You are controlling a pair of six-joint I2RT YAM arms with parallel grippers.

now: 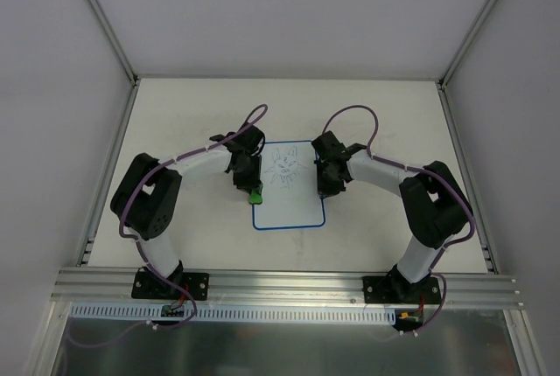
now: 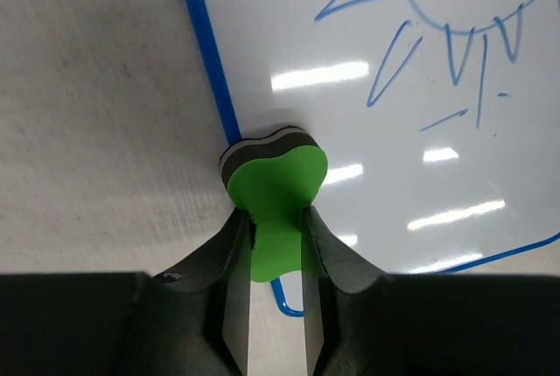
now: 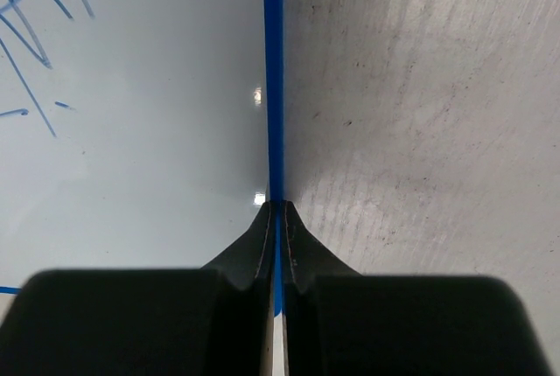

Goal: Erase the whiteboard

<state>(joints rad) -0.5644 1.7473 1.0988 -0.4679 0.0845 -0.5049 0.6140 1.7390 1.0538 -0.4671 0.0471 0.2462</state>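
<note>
The whiteboard [image 1: 290, 210] lies flat on the table between both arms, blue-rimmed, with a sun-like scribble [image 1: 284, 167] on its far half. My left gripper [image 2: 273, 212] is shut on a green bone-shaped eraser [image 2: 276, 179], whose dark underside rests at the whiteboard's [image 2: 394, 157] left rim, below the blue scribble [image 2: 455, 17]. In the top view that eraser [image 1: 255, 195] sits under the left gripper [image 1: 250, 189]. My right gripper [image 3: 278, 205] is shut, tips right over the board's right blue rim [image 3: 274, 70]; whether it touches the rim cannot be told. It shows at the board's right edge [image 1: 324, 189] from above.
The pale table [image 1: 192, 114] is walled by white panels on three sides. An aluminium rail [image 1: 289, 284] runs along the near edge with both arm bases on it. Purple cables loop above each wrist.
</note>
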